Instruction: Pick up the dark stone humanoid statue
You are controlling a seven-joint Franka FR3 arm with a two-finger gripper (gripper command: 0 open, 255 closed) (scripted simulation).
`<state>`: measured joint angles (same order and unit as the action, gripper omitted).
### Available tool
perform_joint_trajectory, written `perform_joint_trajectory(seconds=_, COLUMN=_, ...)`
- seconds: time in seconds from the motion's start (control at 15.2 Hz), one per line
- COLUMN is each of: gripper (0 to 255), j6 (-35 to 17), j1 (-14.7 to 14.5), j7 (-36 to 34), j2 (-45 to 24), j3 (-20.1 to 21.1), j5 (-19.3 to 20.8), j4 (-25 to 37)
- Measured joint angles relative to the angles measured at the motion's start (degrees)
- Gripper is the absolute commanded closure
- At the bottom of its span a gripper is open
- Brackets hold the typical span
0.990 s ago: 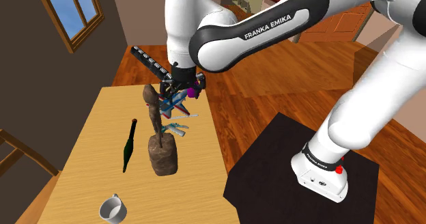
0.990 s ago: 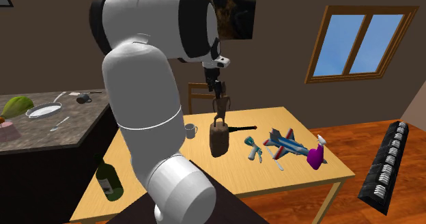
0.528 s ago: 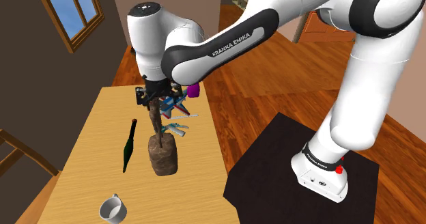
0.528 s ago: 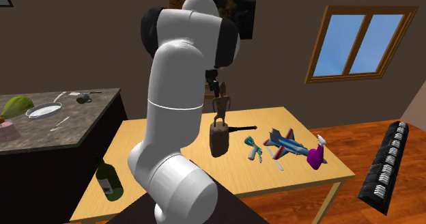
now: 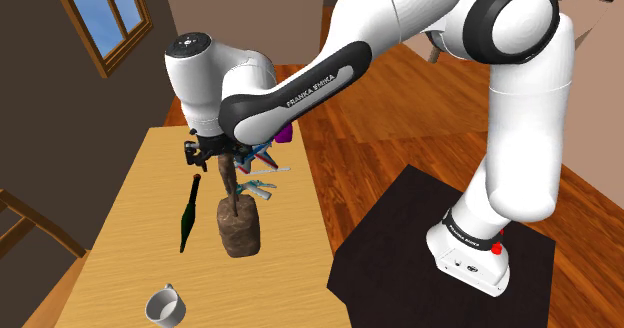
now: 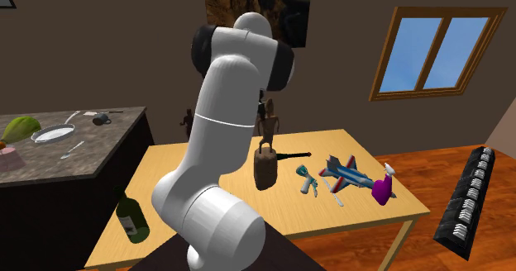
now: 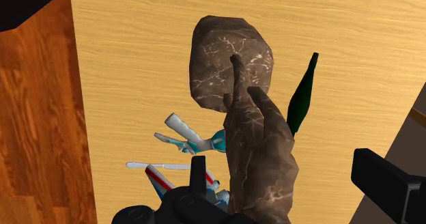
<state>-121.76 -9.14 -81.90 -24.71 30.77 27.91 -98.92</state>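
While the tool stands spread, the veined brown statue rises from a bulbous base.

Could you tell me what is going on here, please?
A white arm reaches over a wooden table for the dark statue. Its end effector is open, with the statue's top between the fingers but not yet clasped. The statue stands upright on the table, near a green bottle and a toy plane.
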Motion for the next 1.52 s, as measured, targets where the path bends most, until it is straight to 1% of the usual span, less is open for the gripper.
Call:
perform_joint_trajectory(seconds=0.2, gripper=0, j6=-1.7, j1=-0.2, j7=-0.8, j2=-1.1, j3=-0.5, j5=1.0, j4=-0.8)
perform_joint_trajectory(seconds=0.26, gripper=255, j6=-1.9, j1=-0.3, j7=-1.0, j2=-1.2, j3=-0.5, j5=1.1, j4=-0.9)
perform_joint_trajectory(seconds=0.92, gripper=255, j6=-2.0, j1=-0.3, j7=-1.1, j2=-1.3, j3=-0.6, j5=1.2, j4=-1.0)
perform_joint_trajectory(seconds=1.25, gripper=255, j6=-0.1, j1=0.1, j7=0.0, j2=0.0, j3=0.0, j5=0.0, j4=-0.4)
perform_joint_trajectory(seconds=1.52, gripper=255, j6=2.3, j1=0.3, j7=1.1, j2=1.2, j3=0.5, j5=-1.2, j4=1.2)
